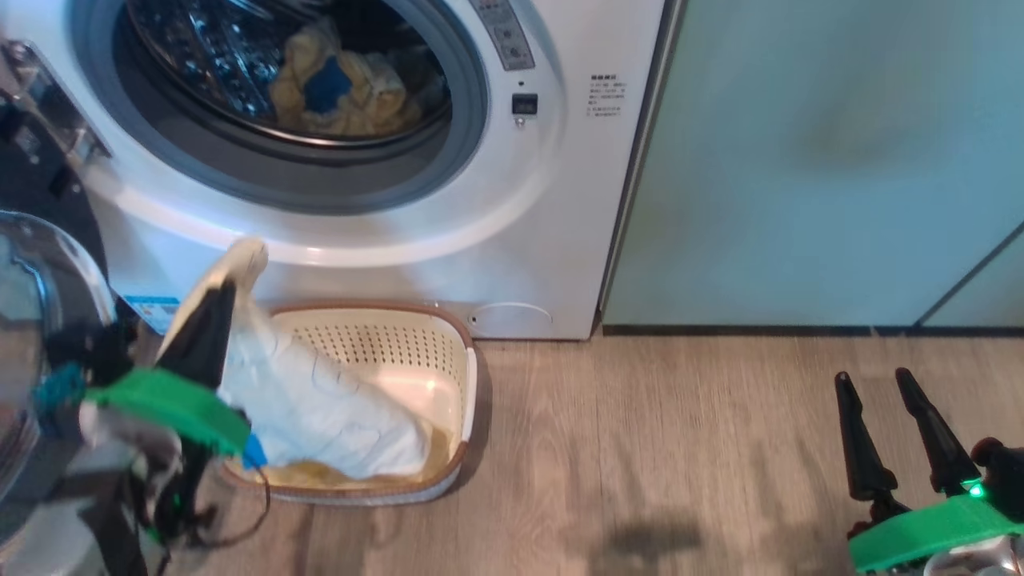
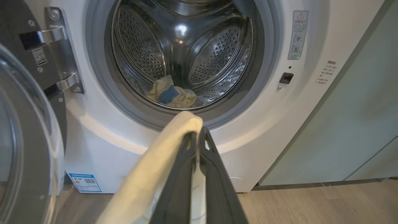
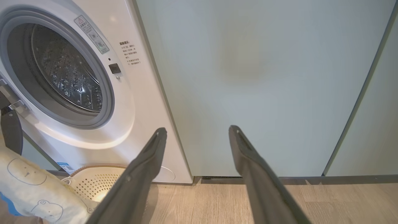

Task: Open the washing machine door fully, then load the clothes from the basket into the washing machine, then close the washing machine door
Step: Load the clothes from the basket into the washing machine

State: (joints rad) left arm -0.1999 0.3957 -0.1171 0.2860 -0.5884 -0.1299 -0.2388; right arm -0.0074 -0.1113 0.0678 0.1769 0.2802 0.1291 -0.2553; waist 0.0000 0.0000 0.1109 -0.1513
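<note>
Left gripper (image 2: 199,133): fingers pressing together, pinching a cream bear-print garment (image 1: 320,400) that is trailing into the basket (image 1: 470,376) on the floor (image 1: 640,448).
Right gripper (image 1: 872,376): fingers standing wide apart, holding nothing.
Washing machine door (image 1: 32,320): hanging open at left.
Washing machine (image 1: 544,240): yellow-and-blue clothes (image 1: 344,88) lying in its drum (image 2: 214,53).
</note>
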